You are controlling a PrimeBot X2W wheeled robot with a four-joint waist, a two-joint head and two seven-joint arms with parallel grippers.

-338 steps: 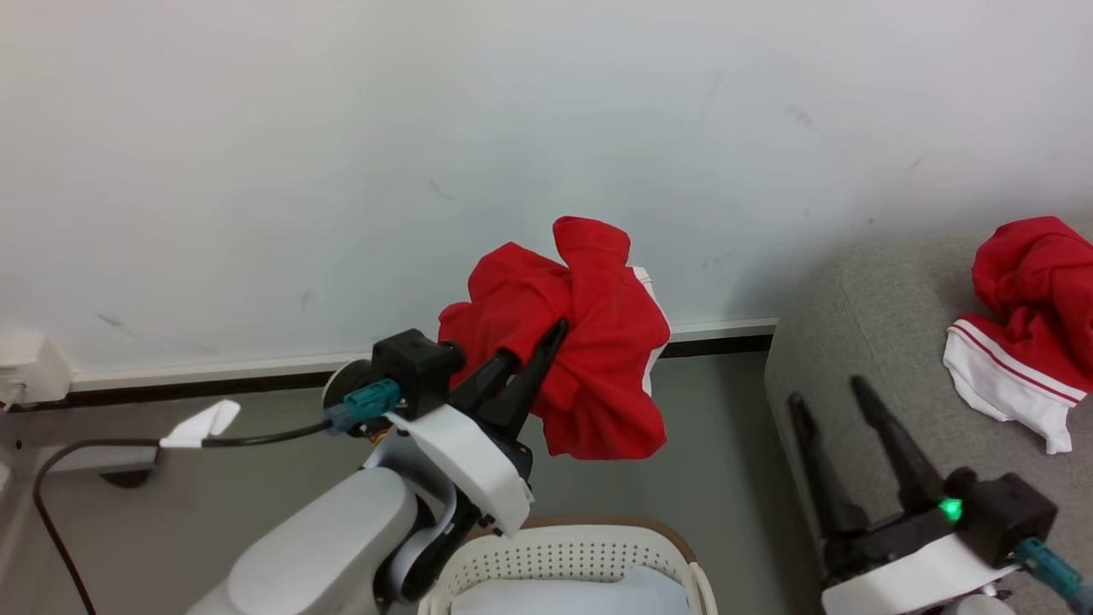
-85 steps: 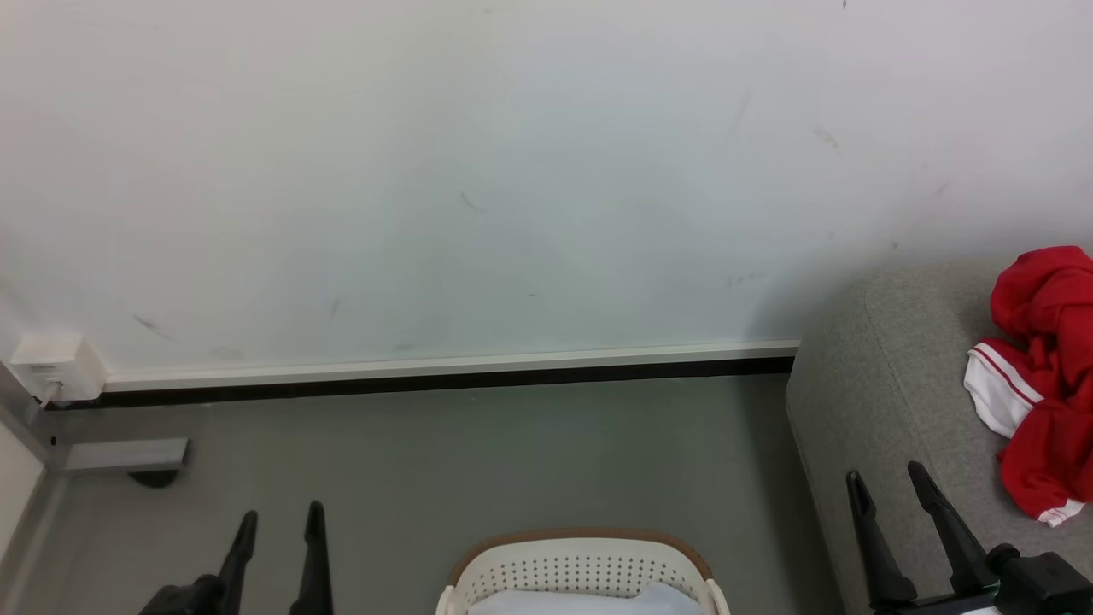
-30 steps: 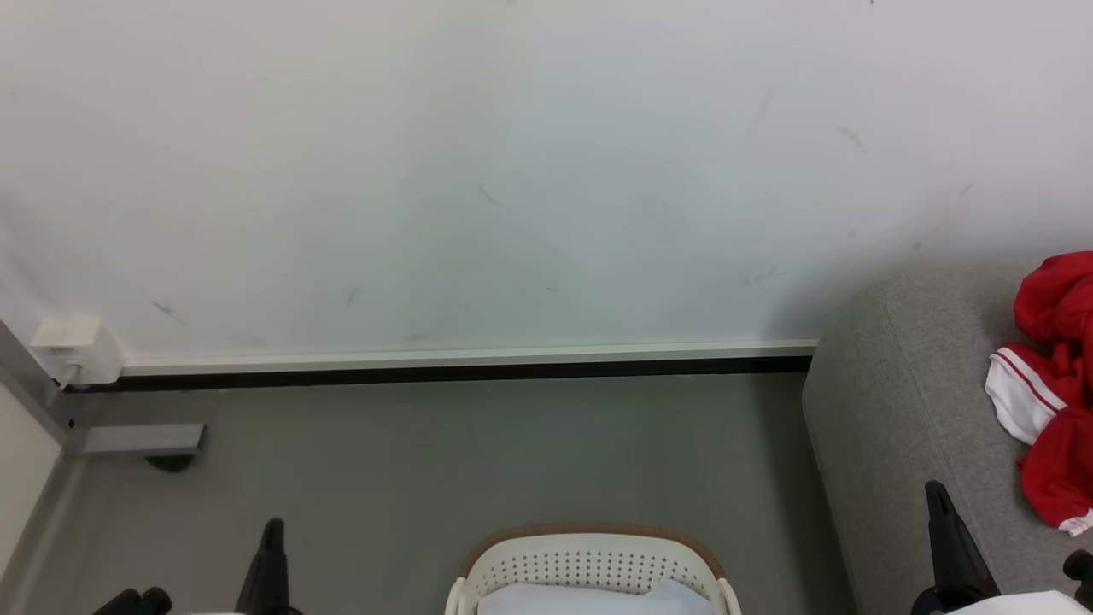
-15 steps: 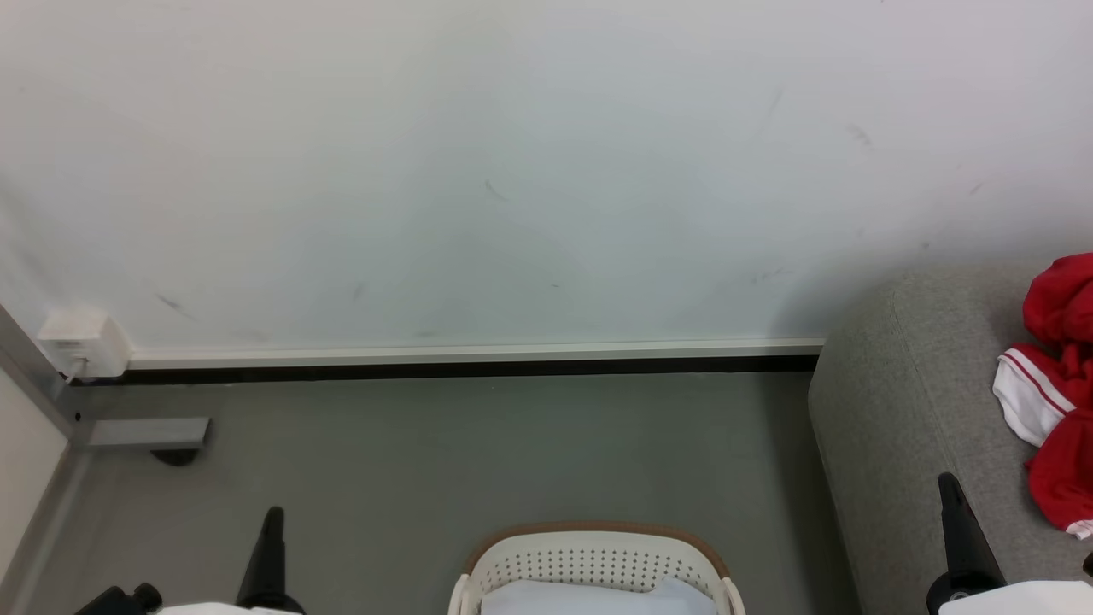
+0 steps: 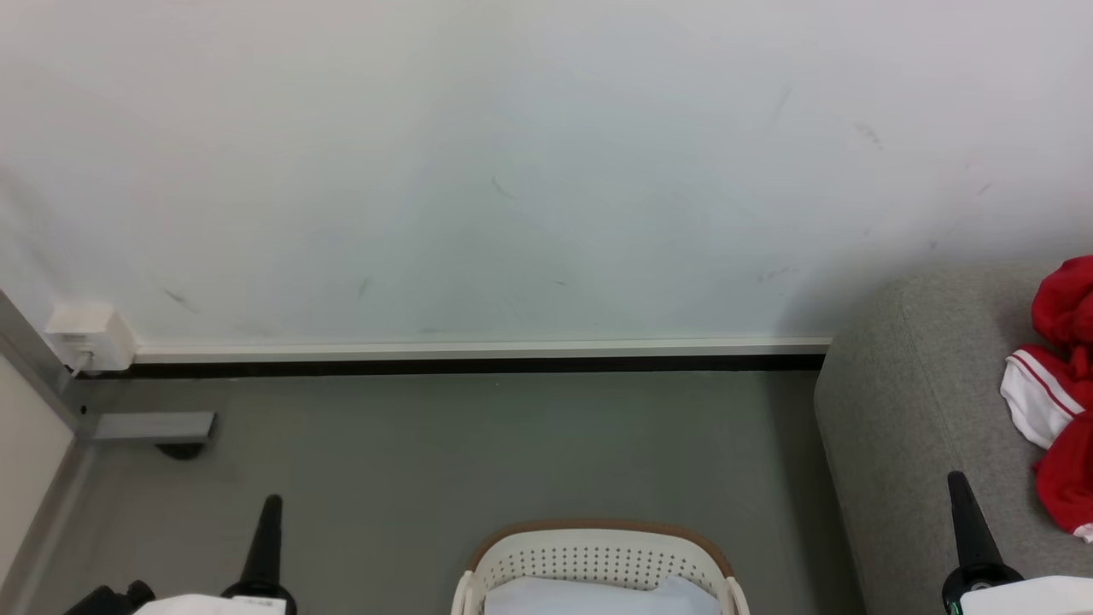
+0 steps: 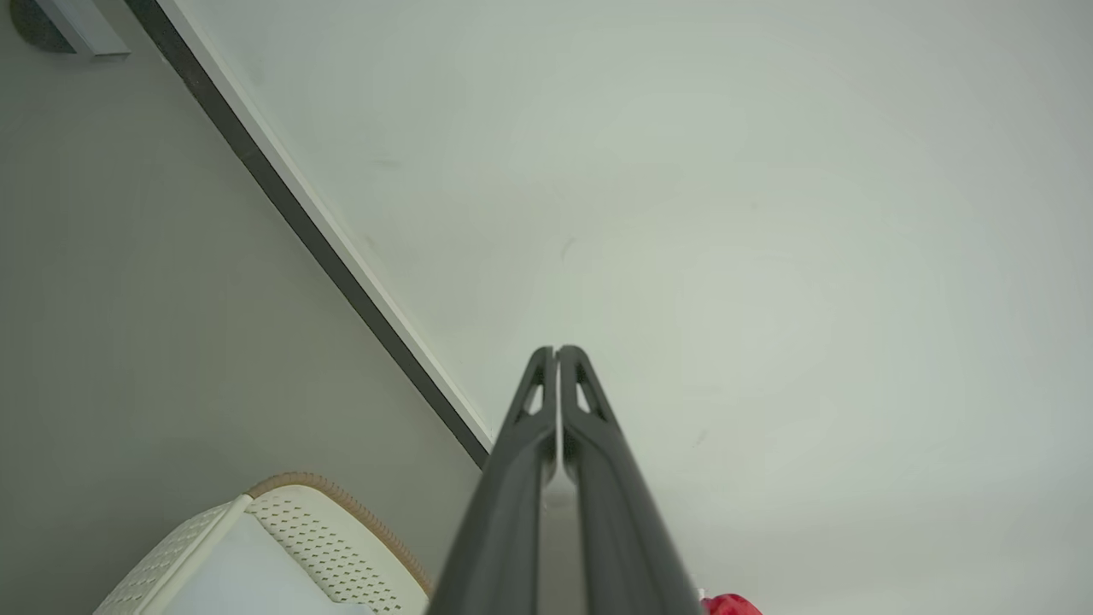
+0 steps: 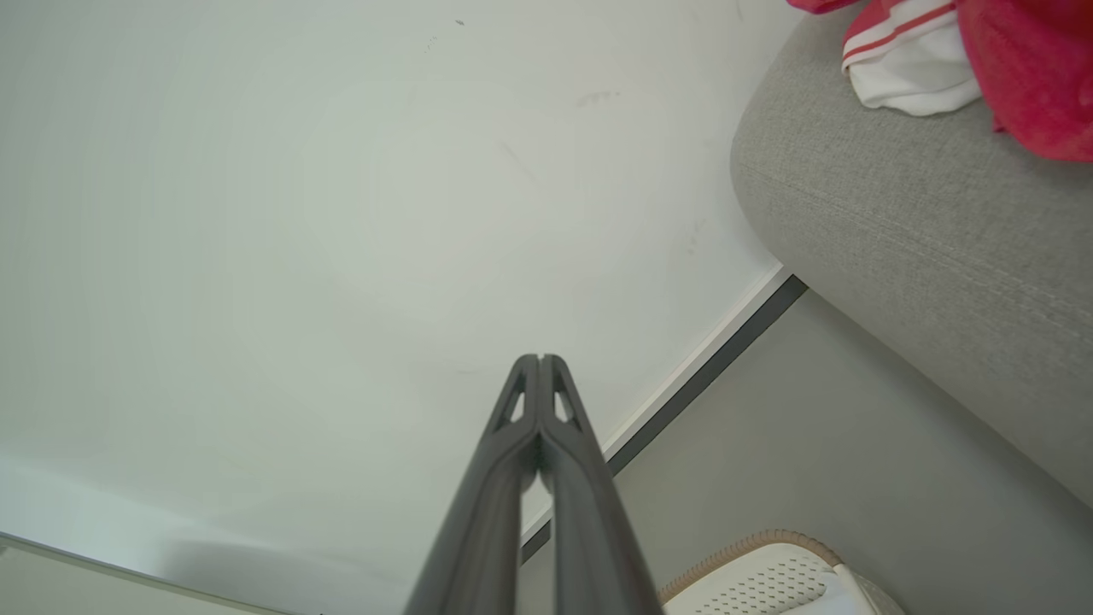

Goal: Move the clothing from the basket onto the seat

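The clothing [image 5: 1067,470] lies crumpled at the right edge of the frame on the grey seat [image 5: 897,410]. It is bright red, with a white cuff edged in thin red stripes. The basket [image 5: 598,555] at bottom centre holds a pale sheet [image 5: 598,596]. My left gripper [image 5: 271,504] and right gripper [image 5: 956,483] are closed tight, empty.

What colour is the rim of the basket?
Tan-brown, topping the cream-white perforated basket; it shows best in the head view.
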